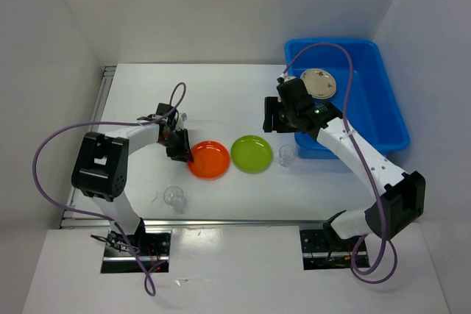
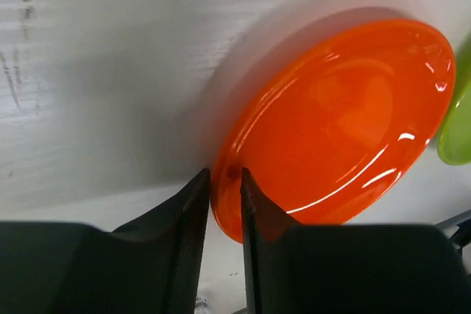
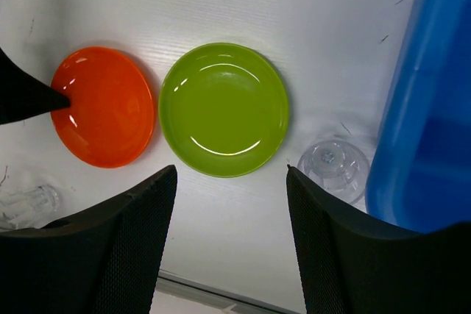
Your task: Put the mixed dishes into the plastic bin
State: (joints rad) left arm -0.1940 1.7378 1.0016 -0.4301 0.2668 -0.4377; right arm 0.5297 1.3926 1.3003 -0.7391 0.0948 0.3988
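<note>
At the far right of the table [image 1: 221, 93]: plastic bin [image 1: 372, 112], bright blue, rounded at the corners, long side running away from the arms. Inside it, toward the far left corner: one beige plate [image 1: 319, 82] with dark marks, lying flat on the blue floor, just beside the left wall.

Outside the bin, on the white surface: orange plate [image 1: 210, 159] and lime green plate [image 1: 252, 154] side by side near the middle, rims almost meeting, both face up. Just beside the bin's near left corner, to the right of the green one: clear cup [image 1: 288, 154], close to the blue wall. Well apart from that, toward the front edge and nearer the left arm: second clear cup [image 1: 174, 196].

Down at the left rim of the orange plate: left gripper [image 2: 224, 174], fingers [image 2: 193, 211] drawn close together with the rim between them, one outside the plate, the other over its inner slope. Cannot tell whether actually pinching the rim or only straddling it.

Above the lime green plate, just left of the bin: right gripper [image 3: 230, 170], jaws standing wide apart, gripping nothing, with the green plate seen on the table below the gap
</note>
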